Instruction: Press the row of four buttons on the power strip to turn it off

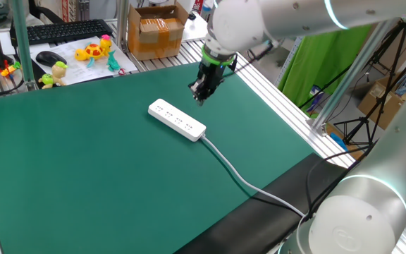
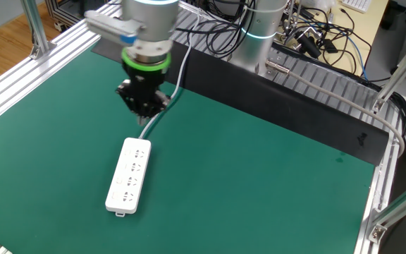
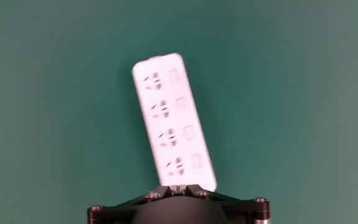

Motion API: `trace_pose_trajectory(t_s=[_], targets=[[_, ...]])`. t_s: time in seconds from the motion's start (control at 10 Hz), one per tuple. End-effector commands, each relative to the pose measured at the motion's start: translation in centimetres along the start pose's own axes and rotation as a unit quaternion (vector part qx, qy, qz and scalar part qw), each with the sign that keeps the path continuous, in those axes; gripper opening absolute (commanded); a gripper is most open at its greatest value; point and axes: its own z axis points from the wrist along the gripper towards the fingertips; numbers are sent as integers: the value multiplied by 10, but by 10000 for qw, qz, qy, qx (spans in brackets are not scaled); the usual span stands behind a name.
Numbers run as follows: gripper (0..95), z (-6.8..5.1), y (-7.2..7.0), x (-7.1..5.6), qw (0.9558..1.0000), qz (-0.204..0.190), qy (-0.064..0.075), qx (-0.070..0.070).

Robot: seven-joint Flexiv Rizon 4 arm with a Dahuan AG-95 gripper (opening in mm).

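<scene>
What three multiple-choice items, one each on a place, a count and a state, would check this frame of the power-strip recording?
1. Where is the gripper?
A. Above the mat, close to the power strip
B. Over the keyboard
C. Resting on the cardboard box

2. How many socket groups does the power strip show in the hand view?
A. Two
B. Four
C. Six

3. What is the gripper's state?
A. Shut, holding nothing
B. Shut on the cable
C. Wide open

Answers: 1 A, both fixed views show it hanging over the green mat beside the strip. 2 B, four groups line its length. 3 A, the fingertips meet with nothing between them.
</scene>
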Motion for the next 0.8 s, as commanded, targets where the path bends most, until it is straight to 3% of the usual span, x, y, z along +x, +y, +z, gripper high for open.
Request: trace_pose_trajectory(t_s=[0.1, 0.8], targets=[[0, 1, -5, 5, 10000, -5, 5, 0], [0, 35, -13, 9, 9999, -158, 18, -65]])
